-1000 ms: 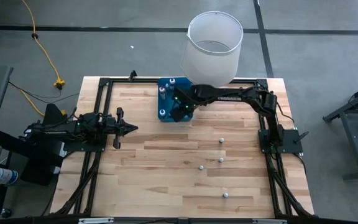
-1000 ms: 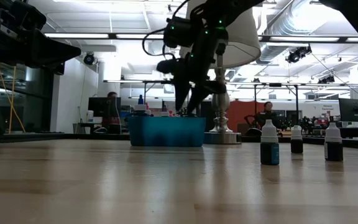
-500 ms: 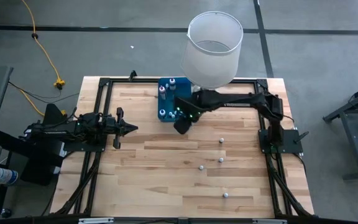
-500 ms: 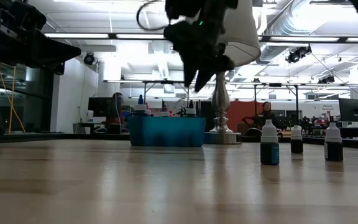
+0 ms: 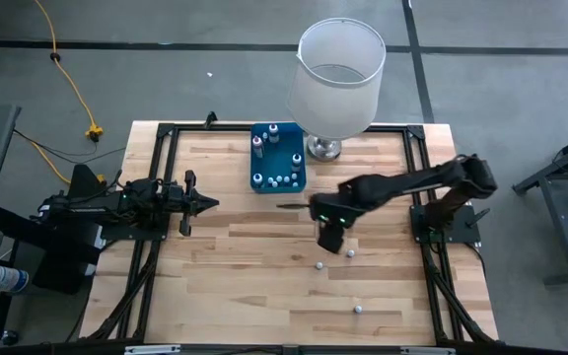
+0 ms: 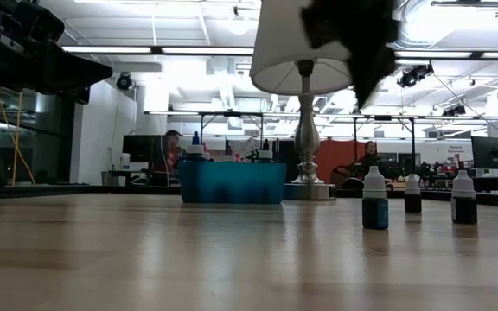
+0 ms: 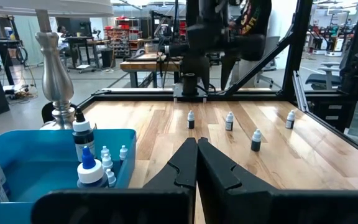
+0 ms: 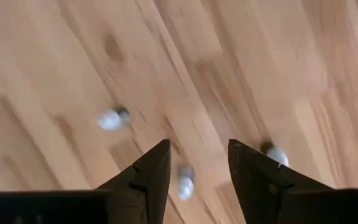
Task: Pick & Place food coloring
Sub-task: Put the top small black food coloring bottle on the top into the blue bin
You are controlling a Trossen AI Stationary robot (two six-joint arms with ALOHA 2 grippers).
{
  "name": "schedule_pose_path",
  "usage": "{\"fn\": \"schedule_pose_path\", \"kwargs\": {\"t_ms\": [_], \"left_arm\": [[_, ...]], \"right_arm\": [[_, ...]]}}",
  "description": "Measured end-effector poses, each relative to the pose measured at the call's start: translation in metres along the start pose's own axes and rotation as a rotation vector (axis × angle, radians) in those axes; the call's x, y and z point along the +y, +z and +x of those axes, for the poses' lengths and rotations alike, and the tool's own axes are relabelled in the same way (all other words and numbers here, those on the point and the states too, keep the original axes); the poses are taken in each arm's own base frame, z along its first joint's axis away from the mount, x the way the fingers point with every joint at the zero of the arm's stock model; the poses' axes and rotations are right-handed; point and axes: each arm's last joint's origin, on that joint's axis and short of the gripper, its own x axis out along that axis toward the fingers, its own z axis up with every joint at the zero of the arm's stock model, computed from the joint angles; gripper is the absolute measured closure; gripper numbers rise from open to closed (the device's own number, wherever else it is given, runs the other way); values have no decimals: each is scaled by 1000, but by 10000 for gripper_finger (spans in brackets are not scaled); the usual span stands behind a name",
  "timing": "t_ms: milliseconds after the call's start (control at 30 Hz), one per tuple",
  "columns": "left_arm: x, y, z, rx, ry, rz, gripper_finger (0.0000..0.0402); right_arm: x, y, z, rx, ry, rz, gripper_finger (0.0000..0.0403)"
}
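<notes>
High view: right gripper (image 5: 329, 240) hangs over the middle of the table (image 5: 225, 286), fingers apart and empty, above the loose food coloring bottles (image 5: 350, 253) scattered toward the right edge and near edge; three white caps are visible there. The blue bin (image 5: 277, 161) sits at the far edge just beside the lamp (image 5: 335, 79); it holds several more white-capped bottles. Left gripper (image 5: 205, 204) waits near the left edge, fingers together, holding nothing.

Low view: three upright bottles (image 6: 374, 200) stand on the right side, well apart from the blue bin (image 6: 232, 182). The right arm is a dark blur overhead.

Left wrist view: the bin (image 7: 23, 149) holds a dark-bodied bottle, a blue-tipped one, a red one and a few tiny ones. Four bottles (image 7: 229, 121) stand free on the wood.

Right wrist view: the open fingers (image 8: 149, 171) frame one small bottle (image 8: 185, 182); two others lie to either side.

Risks, as judged: the bottles are small and top-heavy-looking, so an off-centre descent may tip the target or let it roll. A neighbouring bottle could be clipped by a finger. A shallow grip on the cap may slip during the carry to the bin.
</notes>
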Motion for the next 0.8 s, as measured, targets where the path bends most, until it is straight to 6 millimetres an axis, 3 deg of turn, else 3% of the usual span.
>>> {"fn": "schedule_pose_path", "kwargs": {"t_ms": [200,367,600,800], "left_arm": [[0,0,0,0,0,0,401],[0,0,0,0,0,0,401],[0,0,0,0,0,0,401],[0,0,0,0,0,0,401]], "right_arm": [[-22,-43,16,66,-44,44,258],[-42,-61,26,101,-82,90,257],[-59,-59,40,91,-98,171,251],[-66,-51,42,35,-124,175,213]]}}
